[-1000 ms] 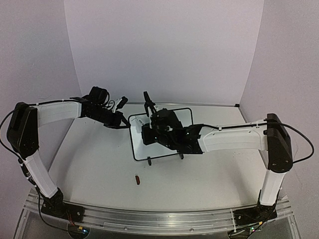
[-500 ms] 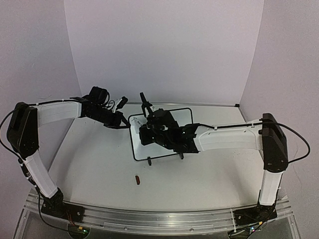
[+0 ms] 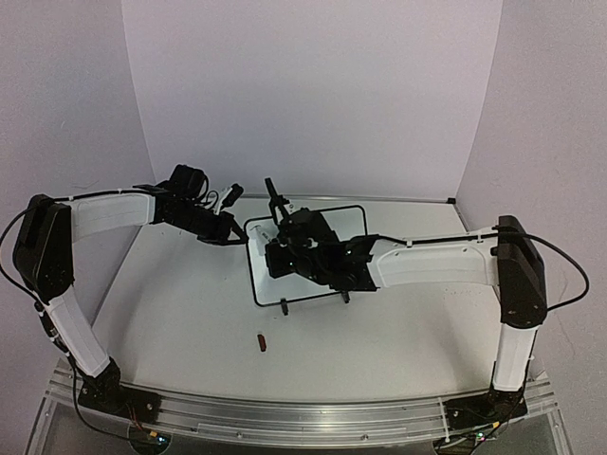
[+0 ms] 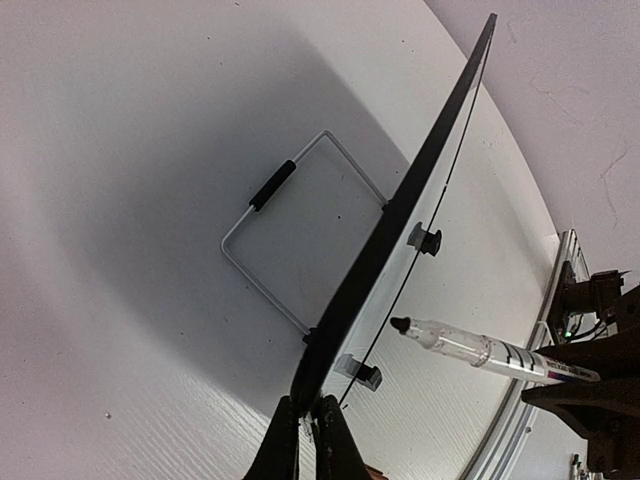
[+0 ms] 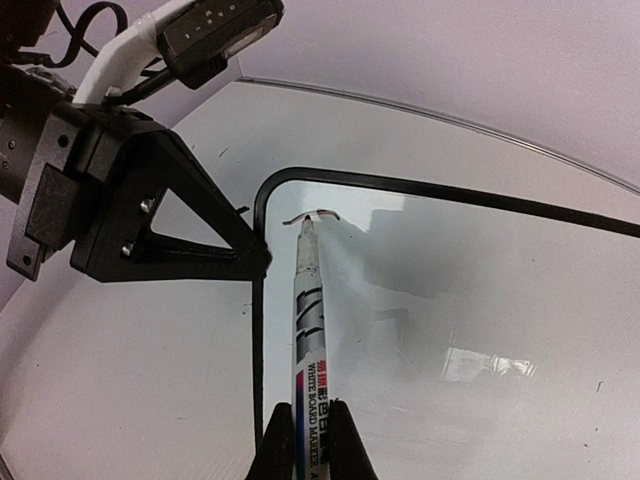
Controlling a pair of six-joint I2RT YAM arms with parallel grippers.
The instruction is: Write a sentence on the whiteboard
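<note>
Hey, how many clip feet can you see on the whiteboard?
2, both on the near edge of the whiteboard: the left clip foot near its left corner, the right clip foot further right. The right arm may hide others.

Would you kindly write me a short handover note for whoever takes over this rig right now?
Left pincer: shut on the frame edge of the whiteboard, which is propped on its stand.
Right pincer: shut on the marker, uncapped, with its tip at the board near the corner by the left pincer.
Done: one short curved stroke at that corner.
Left: almost the whole sentence; the rest of the board looks blank.
</note>
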